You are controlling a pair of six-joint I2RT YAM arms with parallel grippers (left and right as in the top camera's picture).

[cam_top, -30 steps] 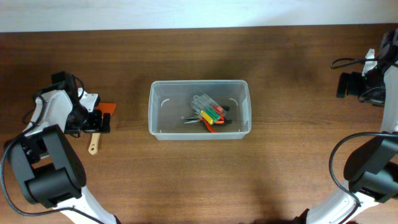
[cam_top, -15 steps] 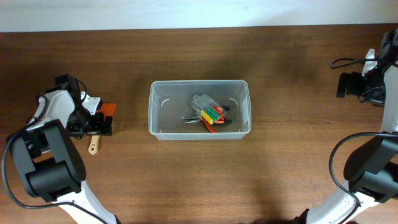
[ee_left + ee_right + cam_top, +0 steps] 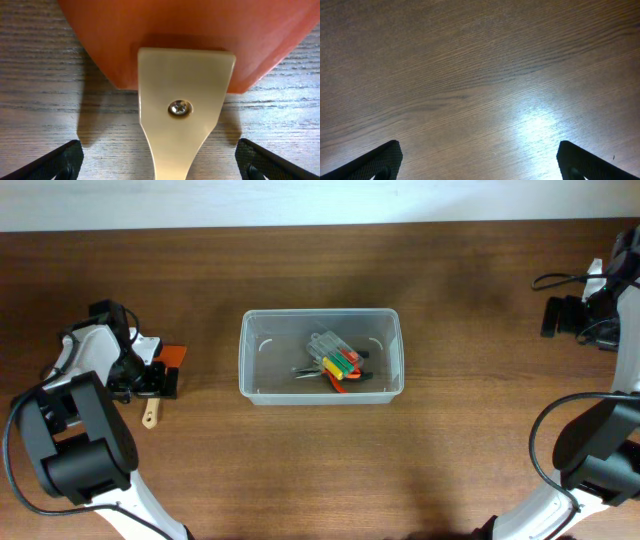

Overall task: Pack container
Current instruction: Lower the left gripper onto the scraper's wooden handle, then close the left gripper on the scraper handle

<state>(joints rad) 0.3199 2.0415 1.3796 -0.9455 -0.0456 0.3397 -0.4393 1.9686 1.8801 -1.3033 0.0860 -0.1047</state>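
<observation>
The clear plastic container stands mid-table with several hand tools inside, with red, green and yellow handles. A scraper with an orange blade and a cream handle lies on the table left of the container. My left gripper is over the scraper. In the left wrist view its fingers are open on both sides of the cream handle, low over the table, below the orange blade. My right gripper is open and empty at the far right edge, over bare wood.
The table is dark brown wood. A black cable loops near the right arm at the far right.
The left arm has shifted slightly over the scraper in the first half second, then held still. The right arm and the container have not moved.
</observation>
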